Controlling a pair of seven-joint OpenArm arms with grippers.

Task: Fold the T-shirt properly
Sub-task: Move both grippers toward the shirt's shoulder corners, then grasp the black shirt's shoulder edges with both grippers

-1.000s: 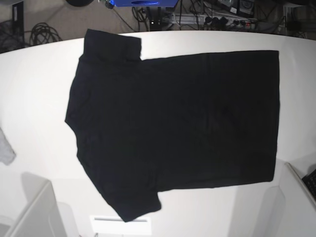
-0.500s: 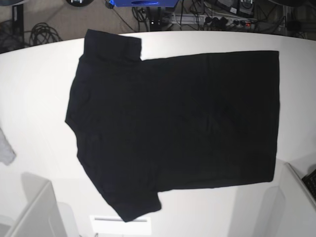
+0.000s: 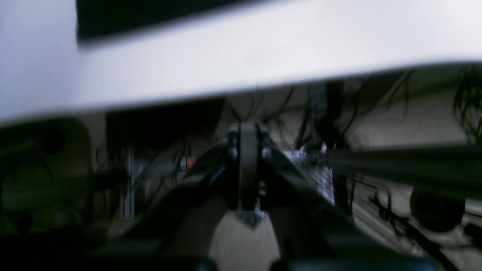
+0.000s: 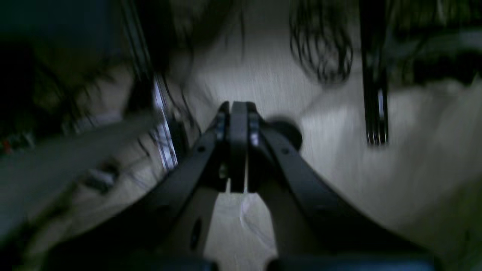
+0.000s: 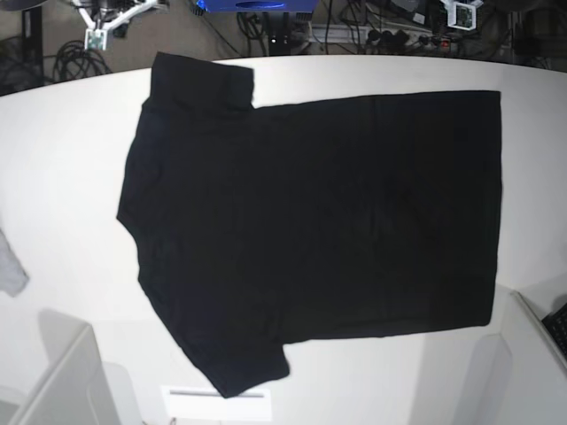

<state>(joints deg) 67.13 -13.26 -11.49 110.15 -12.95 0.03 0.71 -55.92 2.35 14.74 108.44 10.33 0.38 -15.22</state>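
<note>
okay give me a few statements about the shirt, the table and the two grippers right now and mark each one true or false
1. The T-shirt lies spread flat on the white table. True.
2. The left gripper is clamped on the shirt's hem. False: it is shut on nothing, beyond the table edge.
3. The right gripper is shut and empty. True.
4. The shirt is already folded in half. False: both sleeves and the whole body lie open.
5. A grey cloth scrap lies on top of the shirt. False: it sits apart, at the table's edge.

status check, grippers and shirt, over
Left gripper shut, empty. Right gripper shut, empty. T-shirt flat, unfolded on table. Nothing on it.
</note>
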